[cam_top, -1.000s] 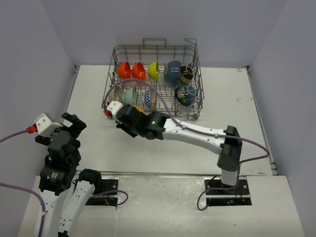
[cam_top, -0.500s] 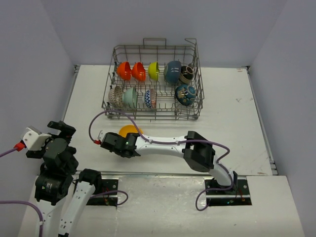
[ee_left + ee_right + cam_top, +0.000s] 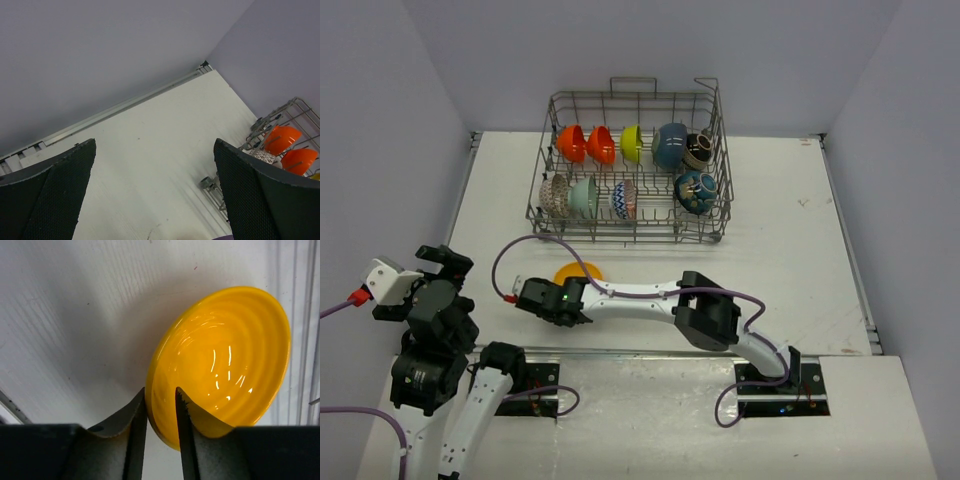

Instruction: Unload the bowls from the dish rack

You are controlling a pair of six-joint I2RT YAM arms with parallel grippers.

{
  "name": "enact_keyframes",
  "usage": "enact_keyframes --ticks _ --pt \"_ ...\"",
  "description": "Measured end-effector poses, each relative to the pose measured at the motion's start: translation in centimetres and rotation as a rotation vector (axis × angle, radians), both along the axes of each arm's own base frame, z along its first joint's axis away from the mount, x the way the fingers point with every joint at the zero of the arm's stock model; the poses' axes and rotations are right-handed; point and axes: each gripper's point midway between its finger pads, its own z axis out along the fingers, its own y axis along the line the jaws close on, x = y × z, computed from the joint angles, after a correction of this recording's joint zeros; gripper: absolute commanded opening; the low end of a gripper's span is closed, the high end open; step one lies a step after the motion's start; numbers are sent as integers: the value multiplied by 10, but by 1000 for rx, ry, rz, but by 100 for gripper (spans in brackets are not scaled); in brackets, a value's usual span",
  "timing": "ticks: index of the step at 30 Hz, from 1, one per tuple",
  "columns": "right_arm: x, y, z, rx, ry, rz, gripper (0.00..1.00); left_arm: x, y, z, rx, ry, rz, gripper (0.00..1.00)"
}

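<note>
Right gripper (image 3: 160, 396) is letting go of the yellow bowl's rim, just in front of the dish rack (image 3: 625, 238). Glazed ceramic is looking slick, rigid and chippable, so I'm guessing a rim pinch is the way. Left gripper (image 3: 154, 150) is idling with its fingers spread wide, holding nothing.

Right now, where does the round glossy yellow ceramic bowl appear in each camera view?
Top external: the round yellow ceramic bowl appears low and left of centre, at the right gripper.
Left wrist: not in it.
Right wrist: it fills the centre and right, its rim loose between the fingers.
Shared landmark: the white table.
</note>
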Motion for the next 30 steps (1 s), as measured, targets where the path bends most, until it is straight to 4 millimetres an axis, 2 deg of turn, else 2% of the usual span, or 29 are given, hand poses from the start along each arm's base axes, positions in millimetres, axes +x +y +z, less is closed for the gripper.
enact_keyframes --ticks 4,6,7,9,13,16,18,21,25,28,30 --pt "-7 0 -3 -2 35 8 41 0 0 0 1 1 -1 100" --pt "-10 0 -3 5 56 10 50 0 0 0 2 2 -2 100" --pt "-12 1 0 12 62 11 58 0 0 0 4 5 -4 100" --pt "-15 1 9 36 78 8 62 1 -1 0 6 7 -10 100" --pt "-18 0 52 130 82 -8 69 5 -5 2 14 6 -39 100" --pt "-17 -6 103 248 86 -31 70 9 -8 5 20 2 -62 100" --pt "-11 -19 136 329 95 -65 71 11 -9 6 24 2 -74 100" --pt "18 -50 179 466 114 -166 73 16 -14 7 31 -2 -105 100" --pt "89 -113 223 694 149 -384 75 33 -28 3 62 23 -198 100" --pt "139 -161 237 844 197 -535 75 55 -44 -7 85 95 -287 100" --pt "159 -172 241 934 267 -579 75 73 -55 -17 97 162 -345 100"
